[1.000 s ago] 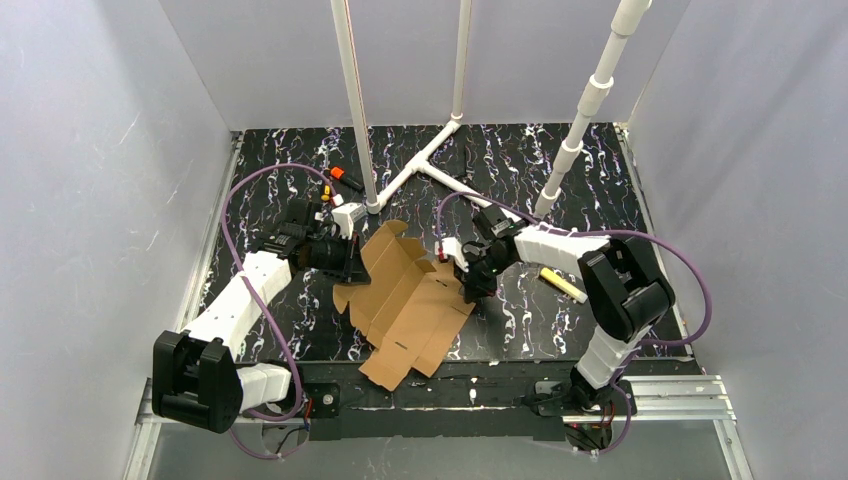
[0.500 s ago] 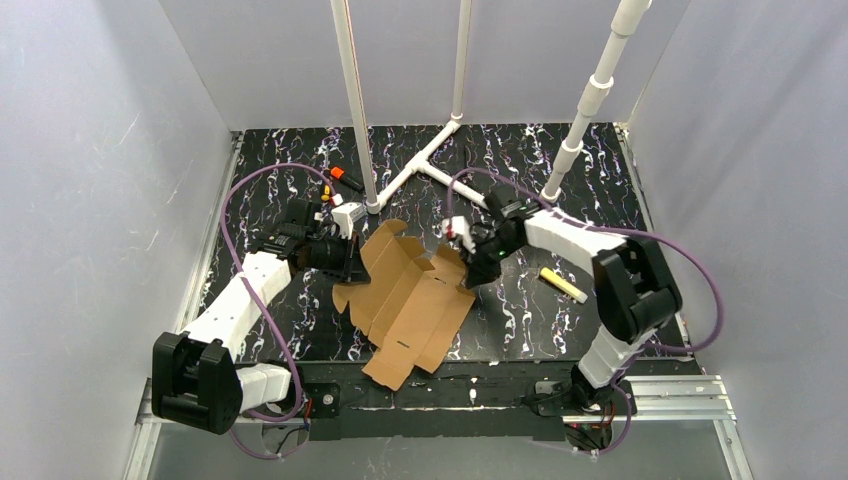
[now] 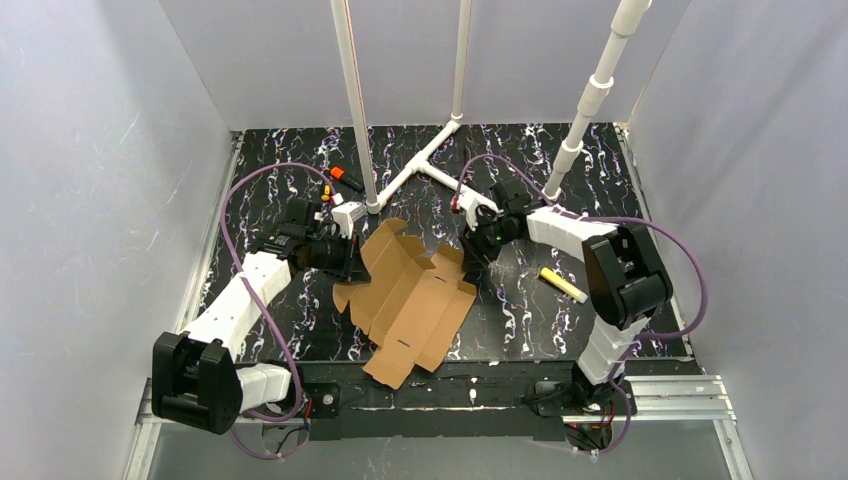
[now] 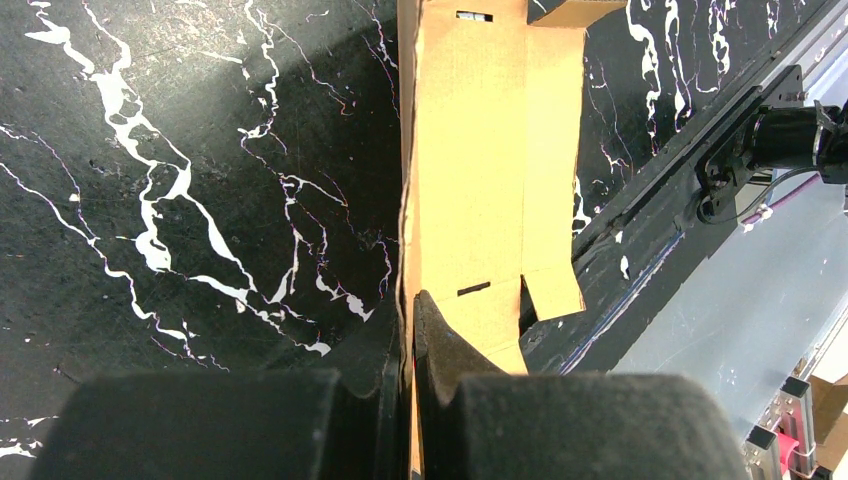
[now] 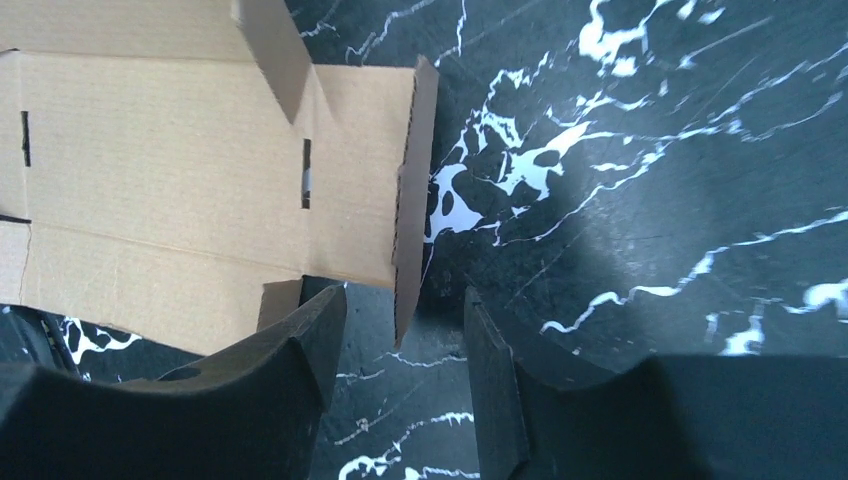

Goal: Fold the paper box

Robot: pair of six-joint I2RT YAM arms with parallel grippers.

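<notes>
Unfolded paper box (image 3: pixel 415 300) lies at frame centre on the black marbled worktop (image 3: pixel 560 170), some flaps raised. L gripper (image 3: pixel 348 262) pinches the sheet's upper-left edge, fingers pressed onto the cardboard. R gripper (image 3: pixel 473 250) is spread at the upper-right edge, w/ a raised flap betw. its fingers, not clamped.
</notes>
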